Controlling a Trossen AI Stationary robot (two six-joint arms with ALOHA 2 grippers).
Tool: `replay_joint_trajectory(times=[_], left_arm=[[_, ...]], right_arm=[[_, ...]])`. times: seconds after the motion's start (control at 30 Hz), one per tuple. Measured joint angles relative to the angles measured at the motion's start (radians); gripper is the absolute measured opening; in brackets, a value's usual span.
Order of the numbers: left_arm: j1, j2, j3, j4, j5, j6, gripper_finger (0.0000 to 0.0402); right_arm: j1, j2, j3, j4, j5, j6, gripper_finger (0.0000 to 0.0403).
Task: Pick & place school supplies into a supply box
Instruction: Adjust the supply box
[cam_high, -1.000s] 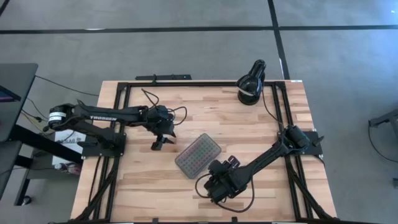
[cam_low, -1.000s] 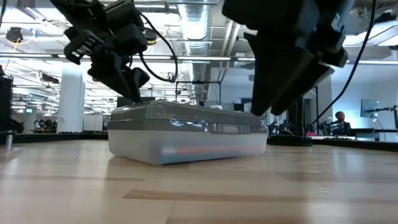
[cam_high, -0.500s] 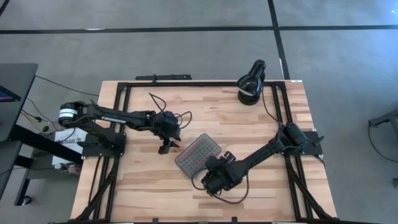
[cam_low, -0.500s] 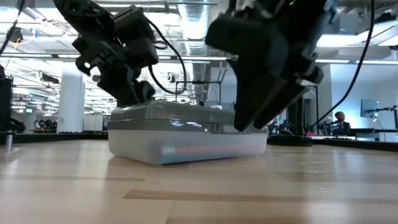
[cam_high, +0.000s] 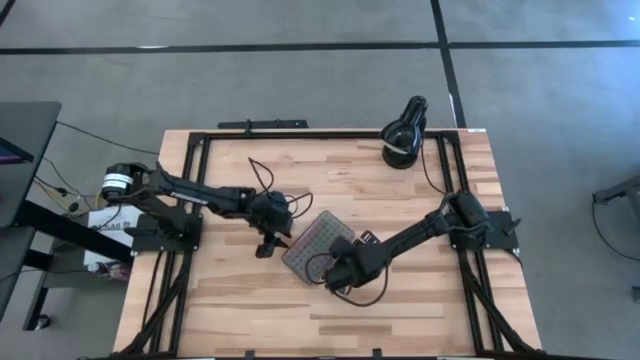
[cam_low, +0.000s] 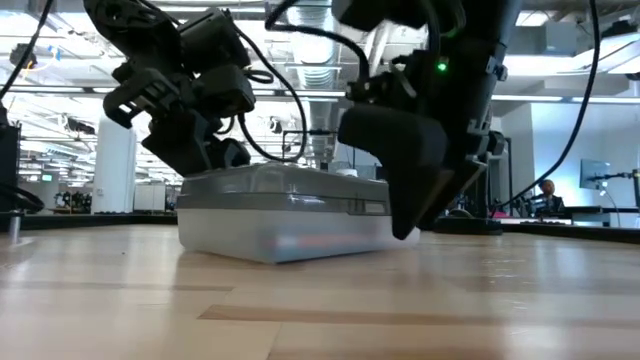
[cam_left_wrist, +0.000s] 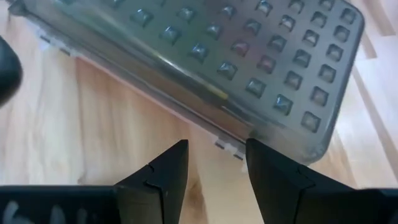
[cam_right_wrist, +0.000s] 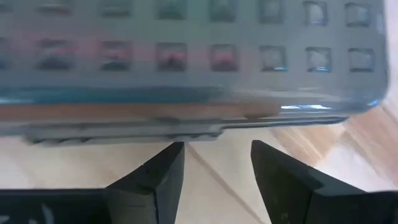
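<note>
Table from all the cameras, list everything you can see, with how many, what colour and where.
supply box: one, clear with grey dotted lid, shut, middle of the table, between the two claws
school supplies: count unclear, pinkish streak seen through the box wall
desk lamp: one, black, far right corner of the table
table: one, light wood with black frame
person: one, far off in the room behind
left claw: open, beside the box's left edge
right claw: open, at the box's near edge
</note>
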Motion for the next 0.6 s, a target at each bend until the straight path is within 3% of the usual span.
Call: replay_joint_trajectory(times=[0.6], left_arm=[[-0.076,0.000,0.000,0.064,-0.025,-0.081,0.0155]], right_arm=[[-0.137,0.000,0.000,-0.046,-0.010,-0.106,0.0177]])
